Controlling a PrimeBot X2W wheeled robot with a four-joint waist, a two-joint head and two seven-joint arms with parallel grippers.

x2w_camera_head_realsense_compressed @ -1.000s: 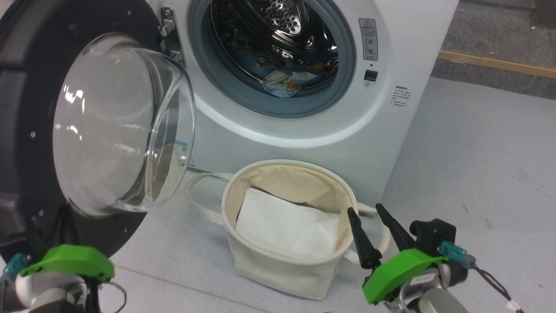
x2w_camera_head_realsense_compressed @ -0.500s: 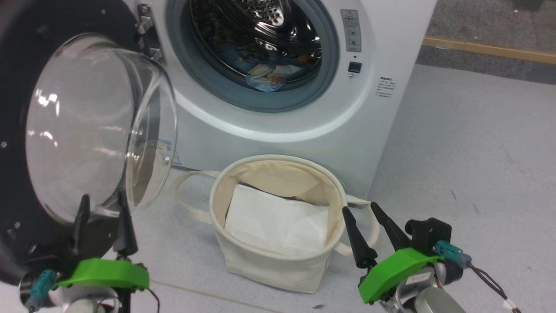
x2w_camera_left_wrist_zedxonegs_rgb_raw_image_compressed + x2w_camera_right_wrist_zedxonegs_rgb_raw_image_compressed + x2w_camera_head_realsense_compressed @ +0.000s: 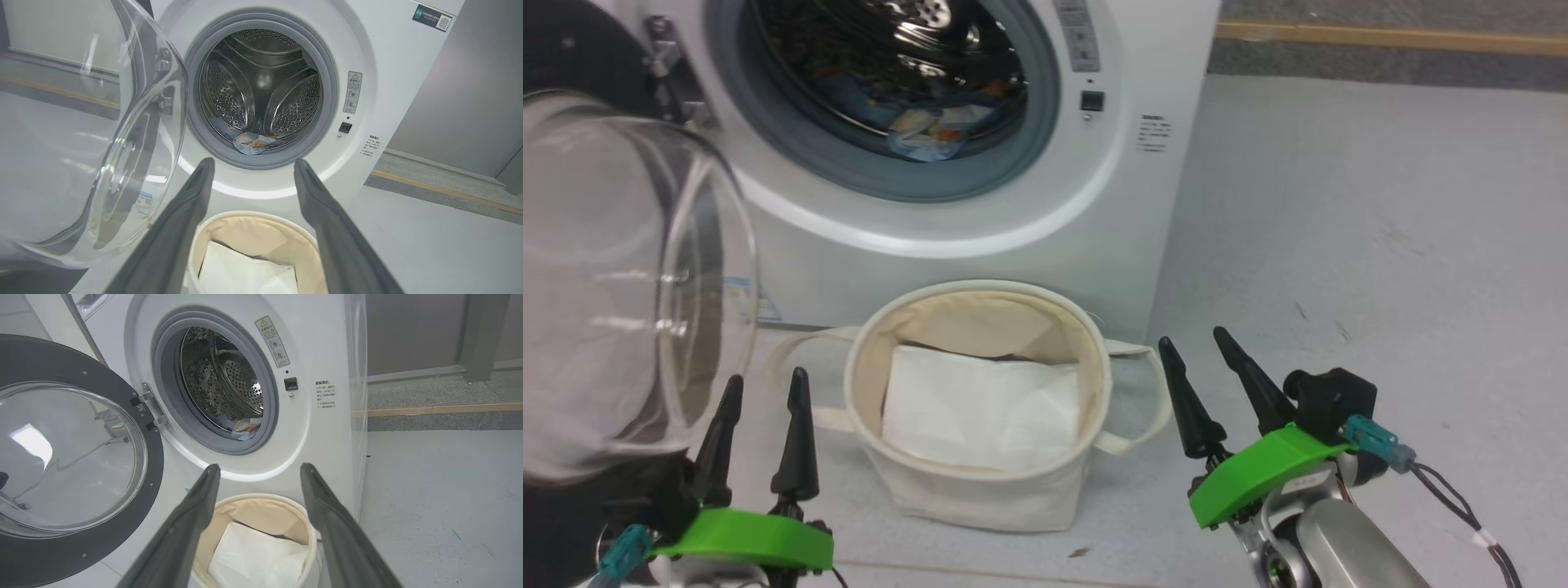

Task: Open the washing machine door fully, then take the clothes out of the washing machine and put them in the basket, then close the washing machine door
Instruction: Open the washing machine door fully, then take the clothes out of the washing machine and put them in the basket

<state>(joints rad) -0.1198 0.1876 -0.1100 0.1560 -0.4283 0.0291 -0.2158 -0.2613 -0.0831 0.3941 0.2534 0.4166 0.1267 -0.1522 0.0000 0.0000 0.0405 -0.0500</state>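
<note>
The white washing machine (image 3: 1094, 245) stands with its washing machine door (image 3: 621, 286) swung open to the left, glass bowl facing out. The clothes (image 3: 927, 126), light blue with orange marks, lie at the bottom front of the steel drum, as the left wrist view (image 3: 253, 143) and right wrist view (image 3: 245, 426) both show. On the floor before the machine is the cream basket (image 3: 980, 490). My left gripper (image 3: 768, 377) is open at the basket's left, just below the door's glass. My right gripper (image 3: 1192, 336) is open at the basket's right. Neither holds anything.
A folded white sheet (image 3: 980, 404) lies inside the basket. Grey floor (image 3: 1380, 245) stretches to the right of the machine, up to a wooden strip (image 3: 1388, 37) at the back. The open door (image 3: 61, 457) takes up the space at the left.
The head camera has swung, shifting the whole scene left. My left gripper has come off the door's lower edge, opened, and risen with its fingers up. The right gripper has shifted and turned slightly, staying open.
</note>
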